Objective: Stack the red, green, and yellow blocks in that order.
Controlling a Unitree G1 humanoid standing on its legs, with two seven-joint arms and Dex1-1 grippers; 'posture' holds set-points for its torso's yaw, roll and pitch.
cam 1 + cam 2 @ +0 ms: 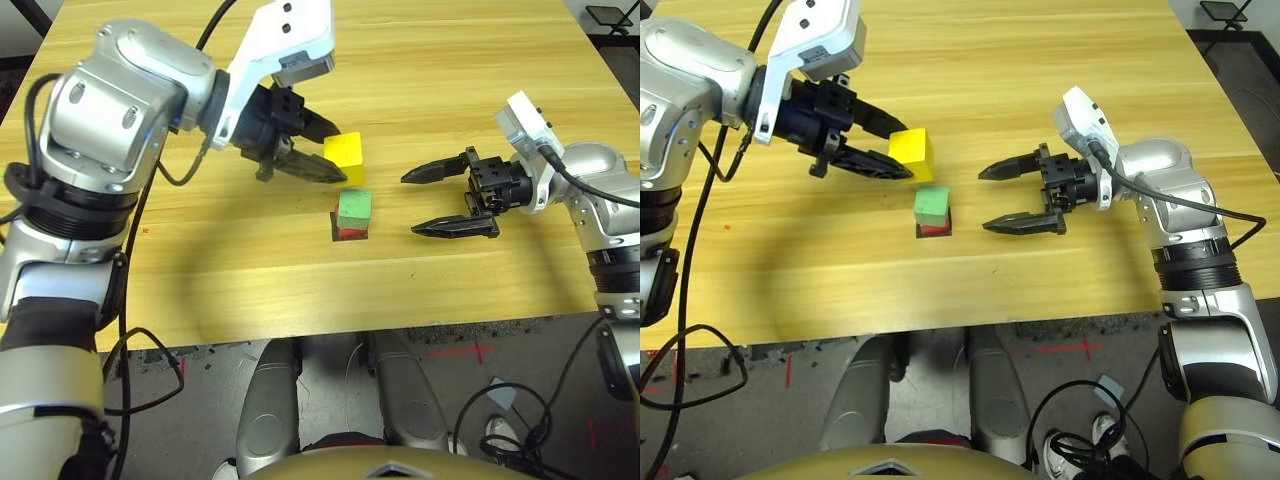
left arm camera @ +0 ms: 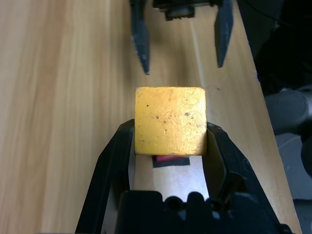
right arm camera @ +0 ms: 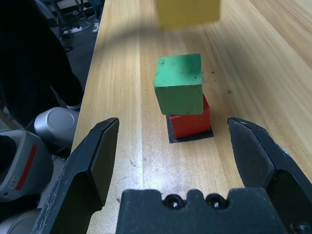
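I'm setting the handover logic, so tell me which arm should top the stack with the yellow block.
Left. The left gripper is shut on the yellow block, held beside and above the green block resting on the red block. The right gripper is open and holds nothing.

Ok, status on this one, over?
Left gripper shut on yellow block, airborne. Right gripper open, empty. Green block on red block. Nothing blocking.

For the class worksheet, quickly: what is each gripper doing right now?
Left gripper: closed on the yellow block.
Right gripper: open, holding nothing.
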